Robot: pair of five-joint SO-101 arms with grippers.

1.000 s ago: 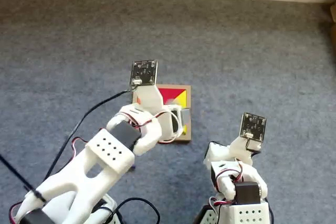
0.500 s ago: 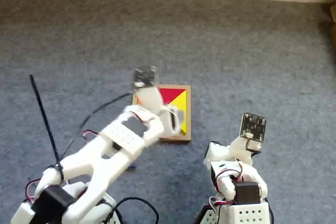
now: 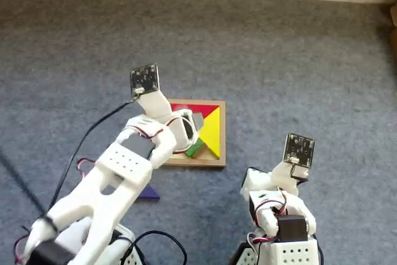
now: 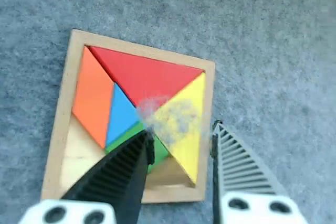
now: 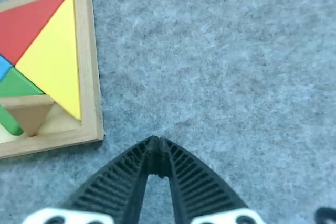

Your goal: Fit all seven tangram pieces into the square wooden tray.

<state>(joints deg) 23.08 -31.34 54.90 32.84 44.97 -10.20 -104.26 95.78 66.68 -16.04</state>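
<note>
My left gripper hangs over the wooden tray. Its two fingers are partly open with nothing between them. One fingertip is above the green piece, and the other is just past the rim on the side of the yellow triangle.

Inside the tray, the red triangle fills one side. The yellow triangle meets it along one edge, and the orange piece lies along the other. The blue piece is wedged between the orange piece and the middle of the tray, touching the green piece. Bare tray floor shows in the corner beside the orange piece and along the side nearest my fingers.

My right wrist view shows a wood-coloured triangle in the tray, against the yellow triangle and across part of the green piece. I cannot tell whether it lies flat.

A purple piece lies on the grey carpet outside the tray. It is right beside my left arm and partly hidden by it.

My right gripper has its fingers pressed together and holds nothing. It sits above the carpet off one corner of the tray, apart from the rim. In the high view my right arm is folded back near its base, to the side of the tray.
</note>
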